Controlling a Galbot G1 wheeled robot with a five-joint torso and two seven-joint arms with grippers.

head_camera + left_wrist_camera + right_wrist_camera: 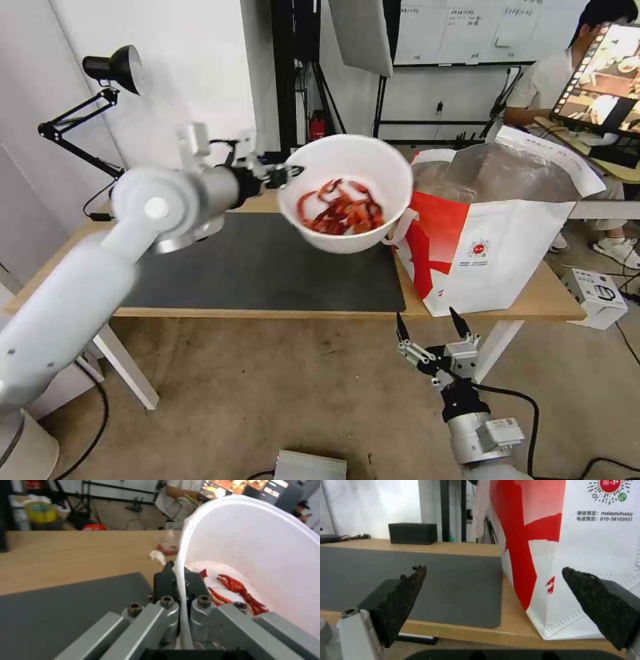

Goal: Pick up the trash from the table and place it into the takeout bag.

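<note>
Now the left gripper (288, 172) is pinching the rim of the round white bowl of red shells (345, 193), holding it tilted in the air above the big dark grey mat (267, 267) on the long light-wood table (547, 297). Just beside it, the boxy white-and-red takeout bag (493, 247) is standing open, reading "malayouhuocy" and "010-58103931". Down by the table edge, the right gripper (432, 323) is waiting with fingers wide apart.

You can see a black desk lamp (113, 67) on a jointed arm at the far left, a black box (412, 533) at the back of the wood top, a yellow tape roll (40, 512) beyond it, a lit monitor (603, 73) at the right, and a small white box (597, 297) on the floor
</note>
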